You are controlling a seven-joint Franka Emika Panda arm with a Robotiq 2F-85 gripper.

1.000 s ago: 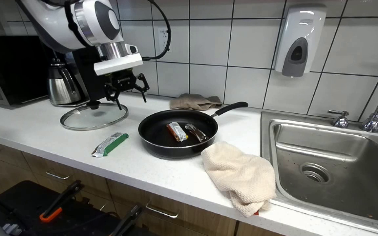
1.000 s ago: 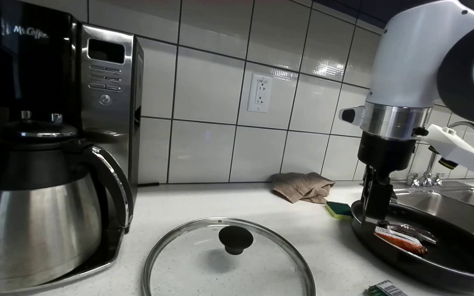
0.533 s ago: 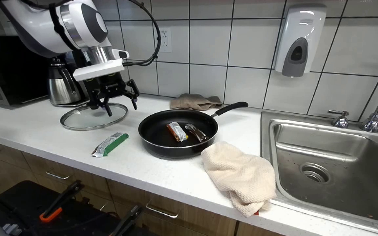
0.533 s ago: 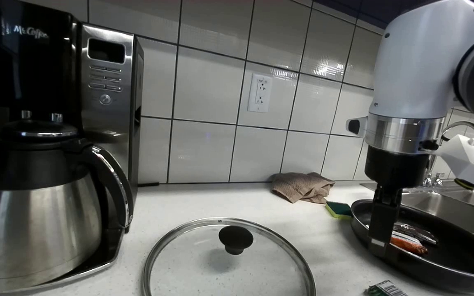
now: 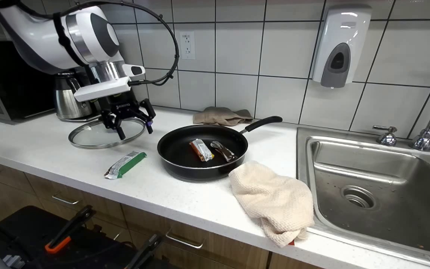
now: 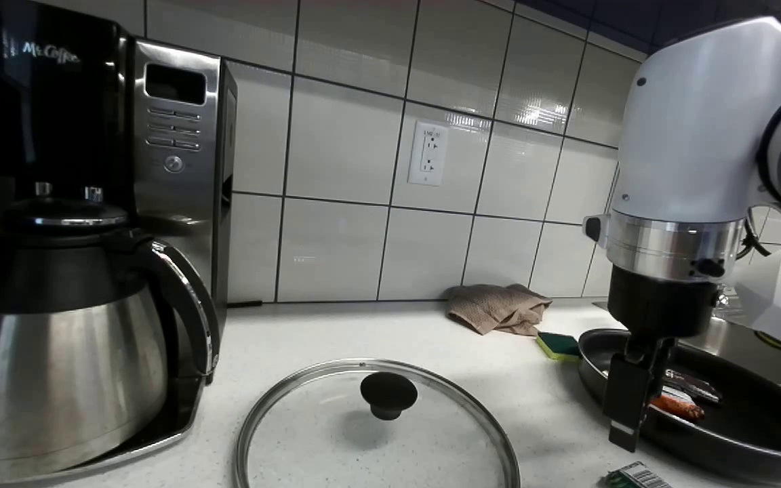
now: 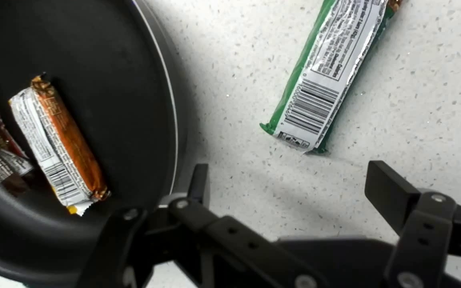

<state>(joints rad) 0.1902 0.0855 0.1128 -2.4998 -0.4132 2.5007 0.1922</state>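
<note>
Fingers apart, our gripper hangs near the green bar; likely lining up, we should get over it.

Arm shell: glossy white, rounded, and I'm picking out small dark dots.
Joint cap: dark grey oval.
Strap: black, wrapped snug round the white.
Cable: black, one big sweeping loop, knobby ties along it.
Wrist collar: bright silver metal, gleaming on my feed.
Housing: white, blocky.
Gripper: all black, pale lettering too small for me to read.
Fingers: jointed black links, two little holes apiece, silvery round screws.
Pads: flat black slabs.
</note>
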